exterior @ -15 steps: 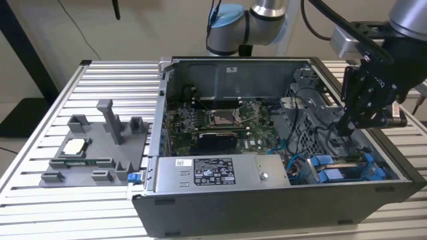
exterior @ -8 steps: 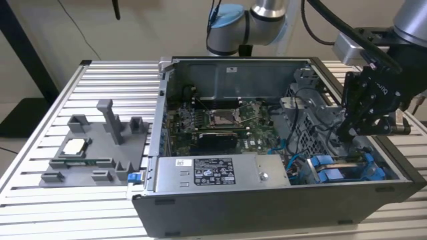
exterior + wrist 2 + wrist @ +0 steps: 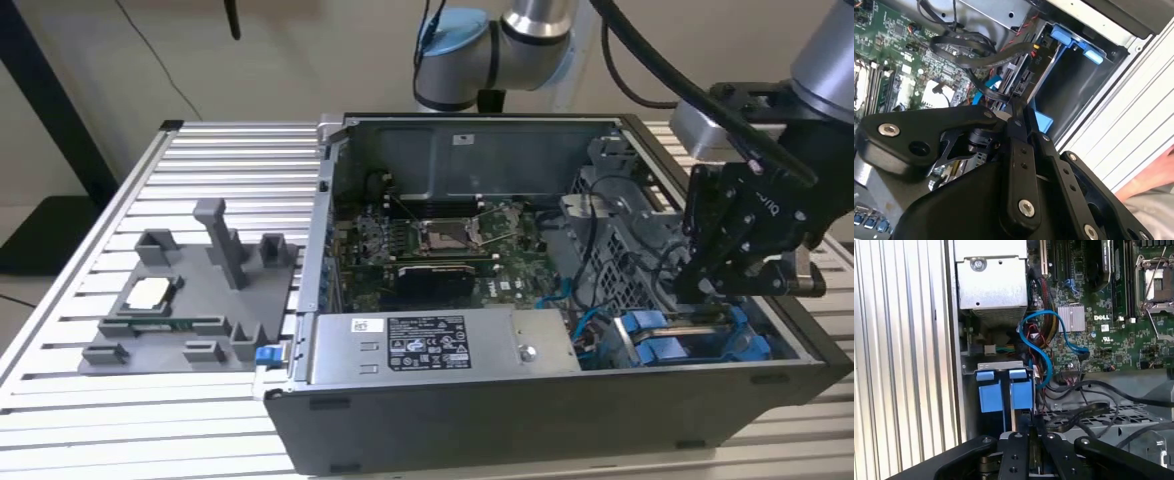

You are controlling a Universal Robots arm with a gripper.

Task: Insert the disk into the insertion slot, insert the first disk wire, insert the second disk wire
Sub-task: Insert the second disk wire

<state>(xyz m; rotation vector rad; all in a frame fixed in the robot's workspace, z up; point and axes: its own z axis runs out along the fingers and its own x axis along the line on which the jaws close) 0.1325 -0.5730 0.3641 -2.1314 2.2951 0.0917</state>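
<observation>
Pincer (image 3: 727, 290) sits low inside the open computer case (image 3: 534, 420), over the insertion slot (image 3: 694, 340) at the case's front corner on the exterior view's right. In the first wrist view the fingers (image 3: 1021, 460) look drawn together on a thin upright edge that runs down between the blue guides (image 3: 1004, 390); judged to be the disk (image 3: 1013, 422) held edge-on, though most of it is hidden by the linkage, so that is a guess. Held vertical and in line with the guides so the rails can ride them down. The second wrist view shows the same bay (image 3: 1074, 85) with a blue tab (image 3: 1074, 42) at its rim and black cables (image 3: 979, 55) bunched just beside it, near the motherboard (image 3: 441, 240). Blue data cable (image 3: 1041, 335) loops loose between the power supply box (image 3: 441, 345) and the bay, not plugged into the disk as far as shows. Grey fixture tray (image 3: 187, 300) rests on the slatted surface (image 3: 80, 400), right beside the case. A hand's edge (image 3: 1154, 175) shows at the case's outer side.
</observation>
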